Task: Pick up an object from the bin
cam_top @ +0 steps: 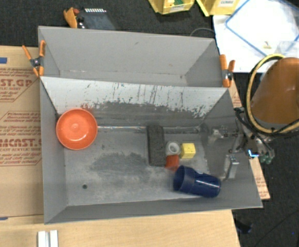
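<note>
Blue cup [197,182], lying on its side at the lower right of the bin [113,169], is nearest my gripper [231,164], whose state I cannot tell, so I would descend squarely astride its wall, clear of the yellow cube [188,150].

One camera, overhead (slightly oblique); the whole bin [113,163] in frame.

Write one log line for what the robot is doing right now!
end effector: right side of bin | nearest: blue cup, on its side | orange bowl: left | grey block: middle
</note>
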Robot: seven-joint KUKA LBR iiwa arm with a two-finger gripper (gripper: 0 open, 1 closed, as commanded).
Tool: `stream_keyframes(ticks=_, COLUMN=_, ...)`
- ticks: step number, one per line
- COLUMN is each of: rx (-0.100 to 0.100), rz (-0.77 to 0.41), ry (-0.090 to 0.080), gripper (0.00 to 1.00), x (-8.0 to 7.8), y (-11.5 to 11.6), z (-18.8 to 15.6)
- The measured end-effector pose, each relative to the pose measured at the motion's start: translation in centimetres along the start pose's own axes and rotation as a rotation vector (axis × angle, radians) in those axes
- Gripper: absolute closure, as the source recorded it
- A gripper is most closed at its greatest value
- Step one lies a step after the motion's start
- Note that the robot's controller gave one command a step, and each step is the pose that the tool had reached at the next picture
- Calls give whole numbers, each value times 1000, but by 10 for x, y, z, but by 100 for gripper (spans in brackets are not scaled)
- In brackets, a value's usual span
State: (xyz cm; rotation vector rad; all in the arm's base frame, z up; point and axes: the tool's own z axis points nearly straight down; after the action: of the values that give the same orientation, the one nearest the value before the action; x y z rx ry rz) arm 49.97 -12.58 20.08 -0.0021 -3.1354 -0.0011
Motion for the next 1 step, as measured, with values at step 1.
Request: stream_keyframes(ticks=1, rx=1, rz=-2, ry=-7, gripper=0, x=-2, y=1, z=-4)
